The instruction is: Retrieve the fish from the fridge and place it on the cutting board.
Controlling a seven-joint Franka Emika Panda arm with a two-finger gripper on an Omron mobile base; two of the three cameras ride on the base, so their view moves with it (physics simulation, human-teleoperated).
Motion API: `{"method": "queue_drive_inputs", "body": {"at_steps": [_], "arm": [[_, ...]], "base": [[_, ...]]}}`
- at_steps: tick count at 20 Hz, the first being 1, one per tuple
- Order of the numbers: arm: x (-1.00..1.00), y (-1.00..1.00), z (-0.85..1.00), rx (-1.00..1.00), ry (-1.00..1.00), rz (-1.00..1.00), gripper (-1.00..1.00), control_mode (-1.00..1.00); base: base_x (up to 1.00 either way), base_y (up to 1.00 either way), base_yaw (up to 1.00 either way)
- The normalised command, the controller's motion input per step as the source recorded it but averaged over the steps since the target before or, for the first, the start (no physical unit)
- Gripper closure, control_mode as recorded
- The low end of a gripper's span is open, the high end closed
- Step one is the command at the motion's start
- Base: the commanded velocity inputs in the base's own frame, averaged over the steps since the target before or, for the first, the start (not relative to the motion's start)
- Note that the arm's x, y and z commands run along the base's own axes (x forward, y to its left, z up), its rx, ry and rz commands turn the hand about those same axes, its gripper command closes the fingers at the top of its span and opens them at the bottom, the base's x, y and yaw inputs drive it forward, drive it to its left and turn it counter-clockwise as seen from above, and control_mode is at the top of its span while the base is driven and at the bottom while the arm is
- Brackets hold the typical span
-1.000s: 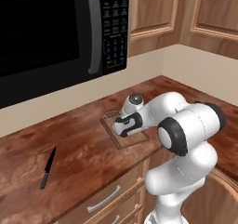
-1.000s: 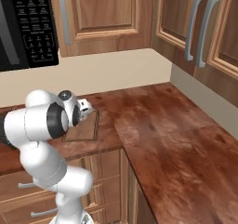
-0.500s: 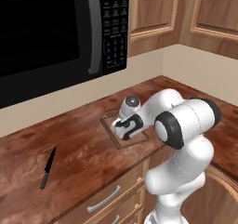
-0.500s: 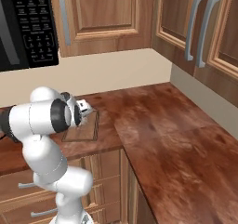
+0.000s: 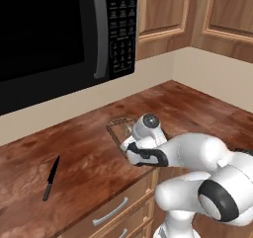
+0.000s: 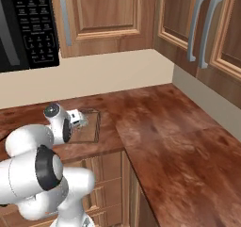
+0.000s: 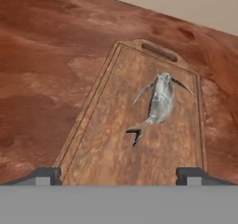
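Fish (image 7: 160, 101) lies flat on the cutting board (image 7: 111, 139), toward its handle end, free of the gripper (image 7: 118, 174). Fingers (image 7: 44, 174) stand spread wide, grasping nothing, above the board's near end. Board rests on the countertop (image 5: 84, 148); the base views probably hide the fish behind the wrist.
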Motion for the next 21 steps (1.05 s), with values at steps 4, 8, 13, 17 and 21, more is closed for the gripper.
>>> {"method": "queue_drive_inputs", "body": {"at_steps": [4,8,13,17,21], "arm": [[-1.0,0.02,1.0,0.08,-0.17,0.0,-1.0,-1.0],[-1.0,0.07,1.0,0.08,-0.12,-0.07,-1.0,-1.0],[-0.92,0.0,1.0,0.1,-0.07,-0.2,-1.0,-1.0],[-1.0,-0.12,1.0,0.07,-0.05,-0.19,-1.0,-1.0],[-0.99,-0.81,0.71,0.11,0.05,-0.23,-1.0,-1.0]], "base": [[0.0,0.0,0.0],[0.0,0.0,0.0],[0.0,0.0,0.0],[0.0,0.0,0.0],[0.0,0.0,0.0]]}}
